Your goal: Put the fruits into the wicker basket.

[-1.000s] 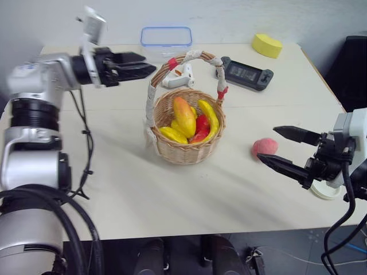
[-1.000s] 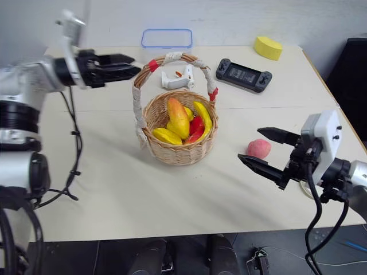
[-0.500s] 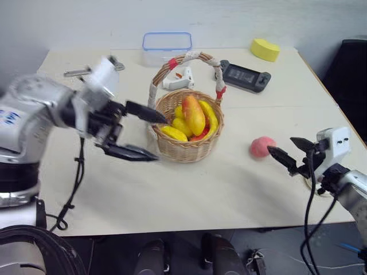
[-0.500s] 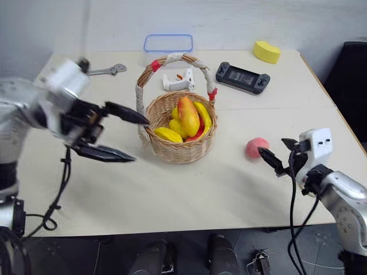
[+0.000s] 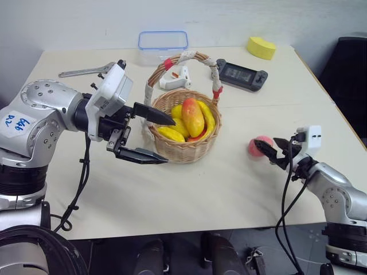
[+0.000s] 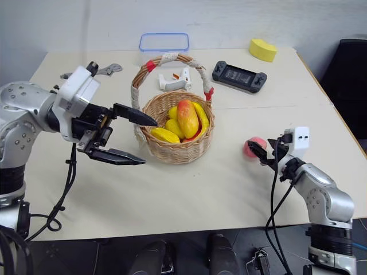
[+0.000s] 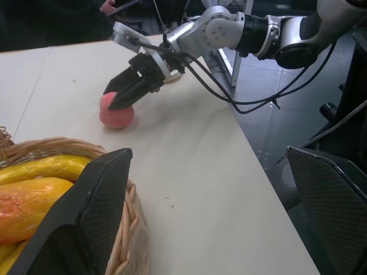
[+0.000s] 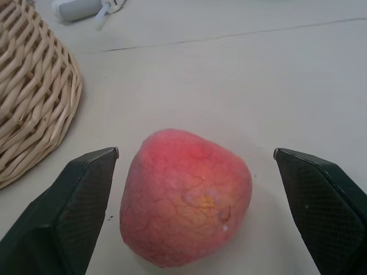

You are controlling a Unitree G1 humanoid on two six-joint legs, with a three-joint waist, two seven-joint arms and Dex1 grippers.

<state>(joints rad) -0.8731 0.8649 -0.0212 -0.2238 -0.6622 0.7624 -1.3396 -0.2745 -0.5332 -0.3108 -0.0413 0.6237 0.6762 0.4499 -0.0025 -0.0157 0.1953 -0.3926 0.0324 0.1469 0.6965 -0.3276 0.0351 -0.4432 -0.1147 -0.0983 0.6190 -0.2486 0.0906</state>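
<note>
The wicker basket (image 5: pixel 184 150) stands mid-table with the mango (image 5: pixel 193 116) lying in it among yellow fruit. A pinkish-red peach (image 8: pixel 186 197) lies on the table to the basket's right. My right gripper (image 5: pixel 265 144) is low at the peach and open, one finger on each side of it and neither touching. My left gripper (image 5: pixel 170 141) hangs open and empty at the basket's left side, its upper finger over the rim and its lower one along the wall. The left wrist view looks across the basket (image 7: pixel 57 150) to the peach (image 7: pixel 116 112).
Behind the basket lie a clear blue-rimmed box (image 5: pixel 162 43), a white glue gun (image 5: pixel 175 79), a black game controller (image 5: pixel 241 73) and a yellow sponge (image 5: pixel 264 47). A wrench (image 5: pixel 86 71) lies at the back left. The table's right edge runs close to my right arm.
My left gripper came back from beside the basket's handle to the basket's left side. My right gripper sank and moved forward until its open fingers stand on both sides of the peach.
</note>
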